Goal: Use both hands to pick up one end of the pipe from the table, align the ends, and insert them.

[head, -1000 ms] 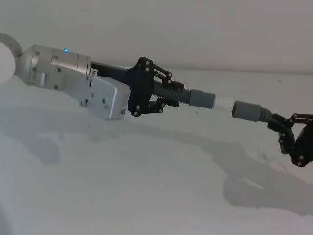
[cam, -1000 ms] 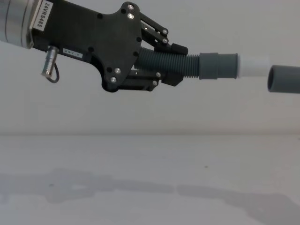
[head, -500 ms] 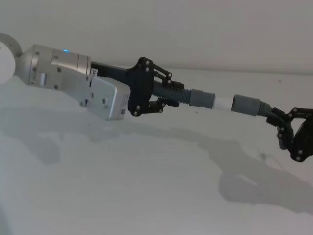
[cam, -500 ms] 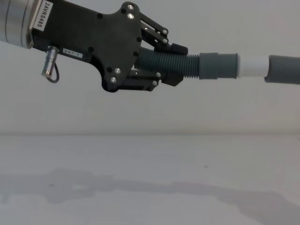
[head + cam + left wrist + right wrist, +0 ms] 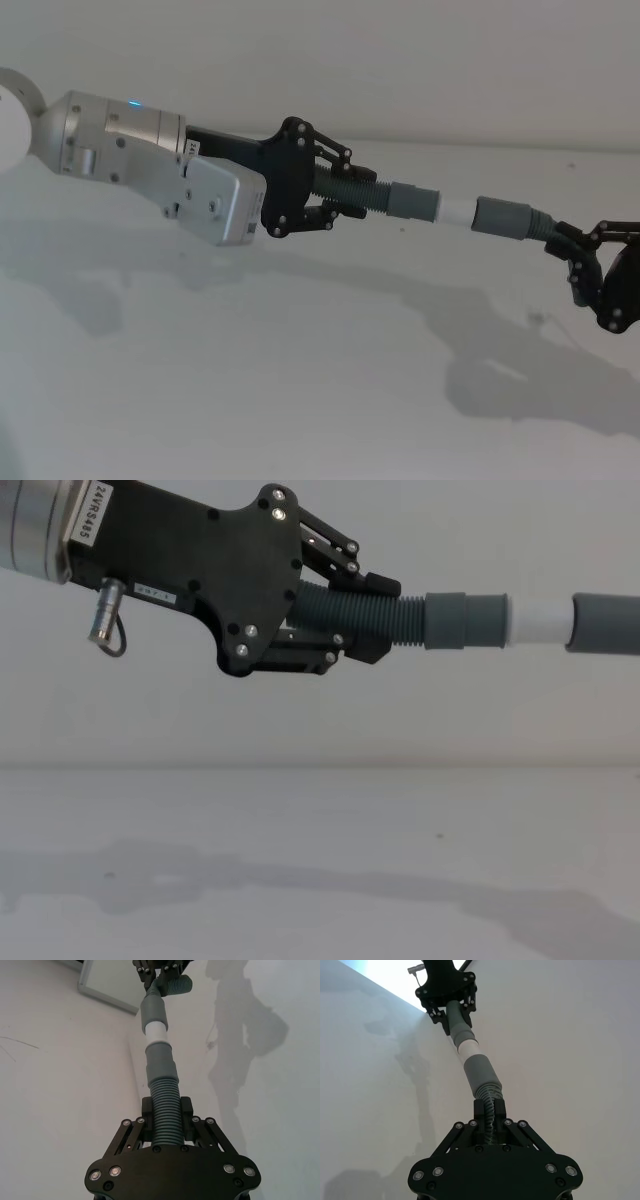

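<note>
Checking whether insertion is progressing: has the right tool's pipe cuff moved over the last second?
Yes. The right tool brought its cuff up into line with the left tool's pipe, which stayed put; the gap closed, and the cuff now meets the white tip.

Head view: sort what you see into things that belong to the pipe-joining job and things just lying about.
Job:
- left gripper, shut on the ribbed pipe piece
- white tip, meeting the other cuff
- right gripper, holding the second pipe piece

Lying about:
- nothing on the table but shadows
</note>
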Tool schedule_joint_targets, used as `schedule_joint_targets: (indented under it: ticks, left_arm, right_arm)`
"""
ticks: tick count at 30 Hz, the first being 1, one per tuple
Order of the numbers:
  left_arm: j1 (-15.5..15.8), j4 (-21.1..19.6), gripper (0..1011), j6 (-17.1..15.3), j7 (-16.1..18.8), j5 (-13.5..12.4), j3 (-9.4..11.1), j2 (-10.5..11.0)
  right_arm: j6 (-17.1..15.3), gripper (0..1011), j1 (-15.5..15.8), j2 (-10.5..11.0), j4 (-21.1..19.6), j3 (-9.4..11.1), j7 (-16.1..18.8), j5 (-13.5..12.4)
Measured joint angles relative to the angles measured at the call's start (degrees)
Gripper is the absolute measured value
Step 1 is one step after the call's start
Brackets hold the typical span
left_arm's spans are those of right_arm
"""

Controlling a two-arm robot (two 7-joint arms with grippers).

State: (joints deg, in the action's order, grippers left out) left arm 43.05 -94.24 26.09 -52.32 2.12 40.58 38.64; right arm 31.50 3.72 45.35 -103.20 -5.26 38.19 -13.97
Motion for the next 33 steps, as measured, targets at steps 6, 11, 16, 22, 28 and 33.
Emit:
schedule_joint_targets:
  ticks: [6,11,16,22,28,33]
  left_arm:
    - [0.00,0.00,314,0.00,0.00,0.00,0.00,0.00]
    - [0.00,0.00,316,0.00,0.00,0.00,0.00,0.00]
    - [0.00,0.00,316,0.00,0.00,0.00,0.00,0.00]
    - [0.00,0.00,316,0.00,0.00,0.00,0.00,0.00]
    - [0.00,0.00,316,0.00,0.00,0.01,0.00,0.00]
    - [0.00,0.00,314,0.00,0.00,0.00,0.00,0.00]
  right_arm:
    - [0.34,120,0.34,0.26,-0.61,0.38,0.29,0.00]
    - [0.42,120,0.65,0.41,-1.27,0.68,0.44,-0.04]
    - [0.26,120,0.85,0.44,-1.82,0.80,0.49,-0.14]
    - [-0.22,120,1.04,0.54,-2.53,0.81,0.51,-0.20]
    - [-0.76,120,1.37,0.64,-3.28,0.81,0.46,-0.21]
    - [-1.27,120,1.64,0.66,-3.85,0.87,0.18,-0.14]
